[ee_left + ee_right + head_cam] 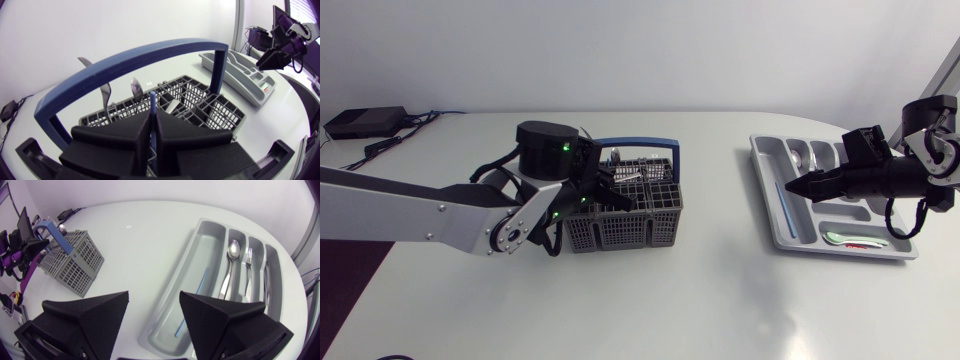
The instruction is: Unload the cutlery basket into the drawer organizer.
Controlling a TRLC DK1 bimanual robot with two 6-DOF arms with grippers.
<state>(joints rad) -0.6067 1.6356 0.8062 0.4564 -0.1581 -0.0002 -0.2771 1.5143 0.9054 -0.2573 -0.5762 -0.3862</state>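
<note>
In the head view the cutlery basket is found near the table's middle, and the drawer organizer lies well apart from it, at three o'clock. The left arm is brought in from nine o'clock, and the left gripper is held over the basket, beside its blue handle. Its fingers are drawn almost together, and a thin blue straw is pinched upright between them from both sides. Beyond that straw an upright fork and an upright spoon are seen standing in the basket's compartments. The right arm is brought in from three o'clock, and the right gripper is held above the organizer, its tips turned toward nine o'clock. Its fingers are spread wide and nothing is held between them. In the organizer a second blue straw is laid in the long compartment on the nine o'clock side, while a laid spoon and a laid fork are kept in the narrower compartments beside it.
</note>
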